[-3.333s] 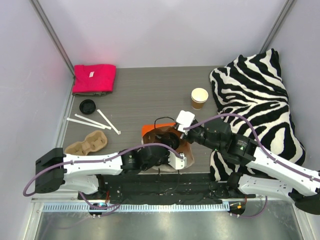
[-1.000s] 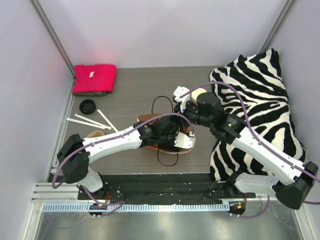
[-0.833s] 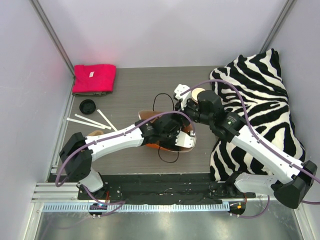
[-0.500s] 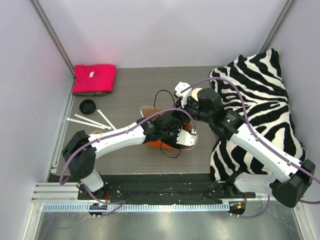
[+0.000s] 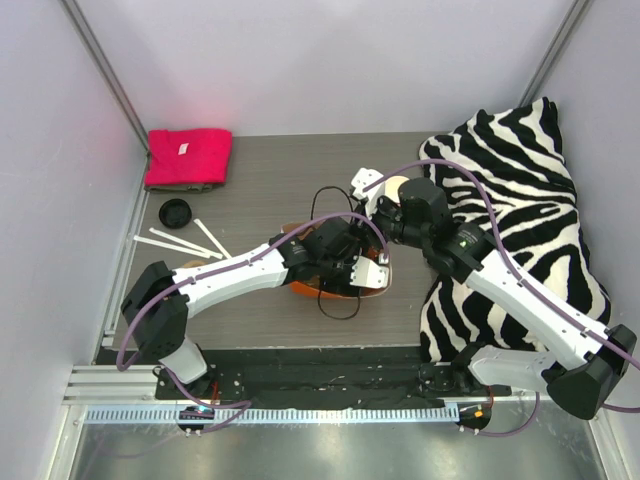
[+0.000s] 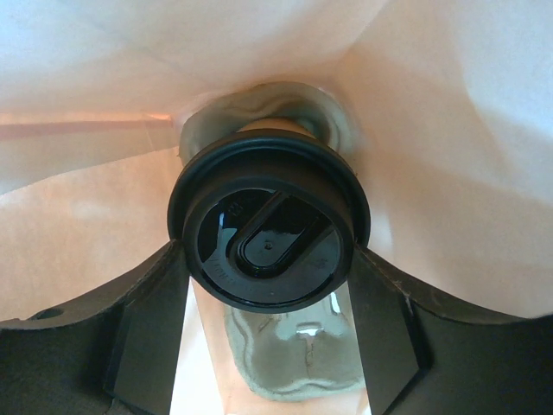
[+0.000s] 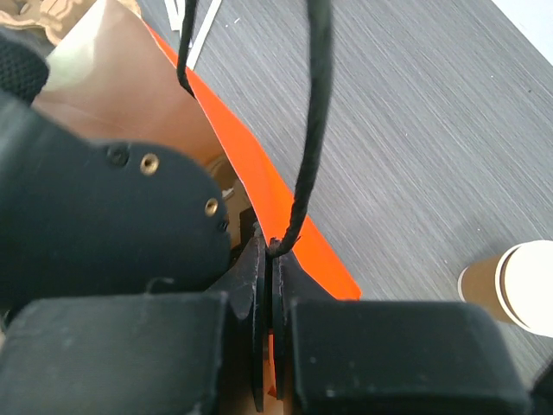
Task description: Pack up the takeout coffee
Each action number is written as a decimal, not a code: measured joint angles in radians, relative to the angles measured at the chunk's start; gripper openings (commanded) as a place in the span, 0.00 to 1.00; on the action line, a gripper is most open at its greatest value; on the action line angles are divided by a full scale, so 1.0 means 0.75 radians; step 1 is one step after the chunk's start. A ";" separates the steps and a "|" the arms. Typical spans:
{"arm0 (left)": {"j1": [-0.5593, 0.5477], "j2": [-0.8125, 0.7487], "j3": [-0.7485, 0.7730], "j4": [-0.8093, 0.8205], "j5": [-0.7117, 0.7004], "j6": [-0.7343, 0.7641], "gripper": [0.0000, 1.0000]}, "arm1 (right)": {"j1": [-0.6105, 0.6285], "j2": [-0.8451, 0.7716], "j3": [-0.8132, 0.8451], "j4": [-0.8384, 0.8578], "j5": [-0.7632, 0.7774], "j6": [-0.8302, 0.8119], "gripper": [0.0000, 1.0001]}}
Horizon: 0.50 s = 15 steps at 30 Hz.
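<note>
The takeout coffee (image 6: 270, 242), a brown cup under a round black lid, sits between my left gripper's fingers (image 6: 147, 333) inside the orange bag (image 5: 312, 290). My left gripper (image 6: 268, 264) is shut on the cup; in the top view it (image 5: 345, 262) is buried in the bag's mouth and the cup is hidden. My right gripper (image 7: 270, 251) is shut on the bag's orange rim (image 7: 294, 225), where the black cord handle (image 7: 313, 104) is attached. In the top view it (image 5: 378, 262) is at the bag's far edge.
A moulded cardboard piece (image 6: 298, 354) lies at the bag's bottom. An open lidless kraft cup (image 5: 396, 185) stands behind my right arm, also in the right wrist view (image 7: 510, 281). A loose black lid (image 5: 176, 212), white sticks (image 5: 190, 240), a red towel (image 5: 188, 157) and a zebra cloth (image 5: 515, 190) lie around.
My left arm has pushed further into the bag, and the bag has slid a little toward the far side. My right gripper stays clamped on the bag's rim.
</note>
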 measured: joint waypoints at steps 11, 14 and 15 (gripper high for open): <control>0.002 -0.015 0.000 -0.022 0.048 -0.056 0.90 | 0.000 -0.015 -0.002 -0.024 -0.021 -0.012 0.01; 0.000 -0.023 0.000 -0.032 0.052 -0.069 0.90 | 0.000 -0.017 -0.004 -0.023 -0.031 -0.012 0.01; 0.000 -0.026 0.000 -0.036 0.055 -0.075 0.91 | 0.001 -0.017 -0.005 -0.023 -0.034 -0.012 0.01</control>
